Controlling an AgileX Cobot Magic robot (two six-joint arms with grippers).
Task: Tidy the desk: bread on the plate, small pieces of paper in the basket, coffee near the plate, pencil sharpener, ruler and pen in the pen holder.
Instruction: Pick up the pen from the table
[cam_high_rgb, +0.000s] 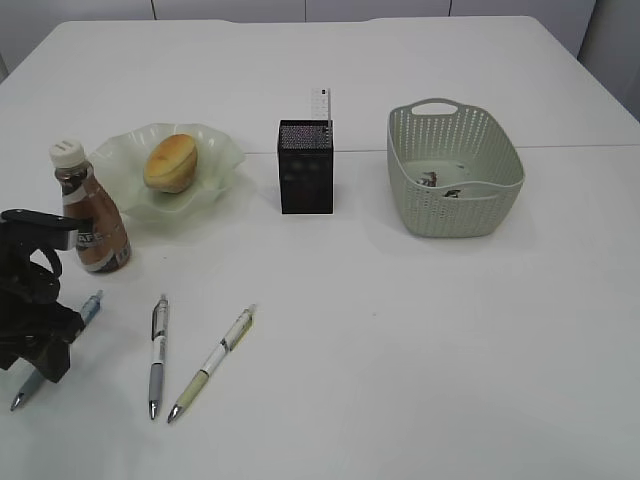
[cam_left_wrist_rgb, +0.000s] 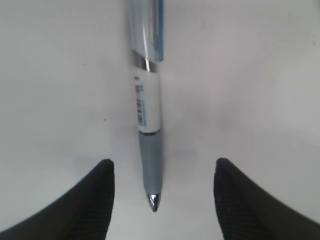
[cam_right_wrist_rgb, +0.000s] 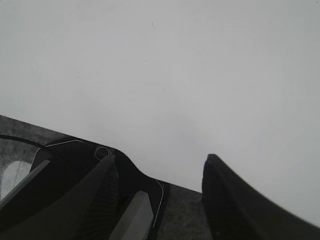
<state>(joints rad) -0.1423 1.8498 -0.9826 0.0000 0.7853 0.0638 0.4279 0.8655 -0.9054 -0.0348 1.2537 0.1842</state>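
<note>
While the desk (cam_high_rgb: 400, 350) spreads white and broad beneath me, the pale grey-green basket (cam_high_rgb: 455, 170) sits to the right of the middle with small pieces of paper (cam_high_rgb: 437, 182) lying in its bottom. Well to the left is the green ruffled plate (cam_high_rgb: 215, 165), and the bread (cam_high_rgb: 170, 162) rests on it. Between plate and basket stands the black mesh pen holder (cam_high_rgb: 305, 167), with the ruler (cam_high_rgb: 320, 103) poking upright out of its back corner. Just beside the plate's near-left edge the coffee (cam_high_rgb: 90, 210) stands upright, white cap on. My left gripper (cam_left_wrist_rgb: 160, 187) hangs low over the front-left part of the desk with its fingers (cam_left_wrist_rgb: 95, 200) spread apart, one on either side of a blue-clipped pen (cam_left_wrist_rgb: 148, 120) that lies flat on the tabletop; neither finger touches it, and the silver tip points toward my wrist. To the right of that one lie two more pens, one with a grey grip (cam_high_rgb: 157, 355) and, nearer the middle, one with a pale yellowish grip (cam_high_rgb: 212, 363), apart from each other. My right gripper (cam_right_wrist_rgb: 160, 200) is also spread open, pinching nothing, over bare white surface at the table's edge.
</note>
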